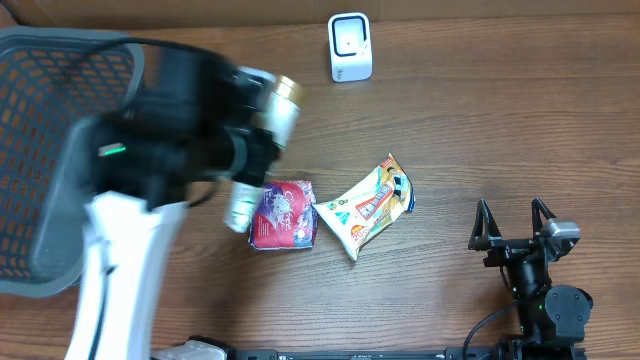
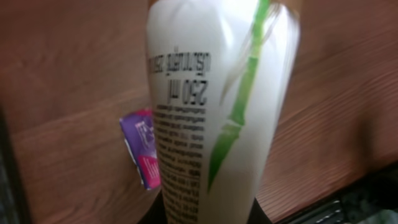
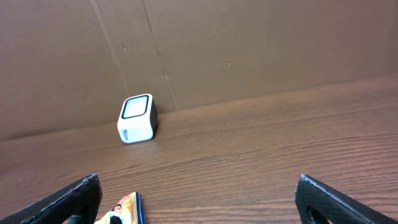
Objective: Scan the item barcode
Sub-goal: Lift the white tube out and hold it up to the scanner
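Two arms, one job: our left jaws grip tight the white plastic bottle with green bamboo print (image 1: 279, 112), aloft at ten o'clock; our right jaws gape empty at four. We should turn its barcode squarely toward the white box scanner (image 1: 350, 47) at twelve.

The table (image 1: 480, 130) is smooth brown wood grain with a low sheen. The bottle (image 2: 211, 112) is glossy white plastic and its cap (image 1: 287, 92) is shiny gold. The purple packet (image 1: 284, 214) and yellow packet (image 1: 368, 205) are glossy creased film. The scanner (image 1: 350, 47) is smooth white plastic. The basket (image 1: 40, 110) is dark matt plastic mesh. The back wall (image 3: 249, 43) is matt cardboard.
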Motion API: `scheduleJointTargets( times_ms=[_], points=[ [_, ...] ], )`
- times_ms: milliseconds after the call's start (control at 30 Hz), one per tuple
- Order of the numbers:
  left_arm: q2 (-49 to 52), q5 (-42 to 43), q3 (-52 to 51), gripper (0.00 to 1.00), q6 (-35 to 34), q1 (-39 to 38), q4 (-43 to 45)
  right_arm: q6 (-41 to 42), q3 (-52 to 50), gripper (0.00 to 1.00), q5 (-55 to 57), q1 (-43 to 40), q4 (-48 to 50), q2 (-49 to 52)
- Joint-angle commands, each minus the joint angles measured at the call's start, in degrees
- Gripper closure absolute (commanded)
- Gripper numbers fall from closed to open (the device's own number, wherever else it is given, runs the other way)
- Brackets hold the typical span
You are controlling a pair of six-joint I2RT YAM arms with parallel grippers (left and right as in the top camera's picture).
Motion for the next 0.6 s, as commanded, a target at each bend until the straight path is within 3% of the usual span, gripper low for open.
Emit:
scheduleJointTargets(
  times_ms=[0, 233, 500, 567],
  points=[
    [2.62, -12.98, -9.35, 0.96, -10.62, -7.45, 4.85, -0.44, -0.59, 0.00, 0.57, -0.11, 0.24, -0.42],
    [13.57, -21.31, -26.51, 0.96, -17.94, -17.92, 22.18, -0.44, -0.59, 0.00, 0.57, -0.11, 0.24, -0.42],
    [26.95, -23.98, -28.37, 0.96, -19.43, -20.46, 32.50, -0.44, -0.59, 0.00, 0.57, -0.11, 0.24, -0.42],
    [27.74, -24.00, -28.35, 0.91, -19.43, -20.41, 34.05, -0.44, -0.59, 0.00, 0.57, -0.11, 0.24, -0.42]
  ],
)
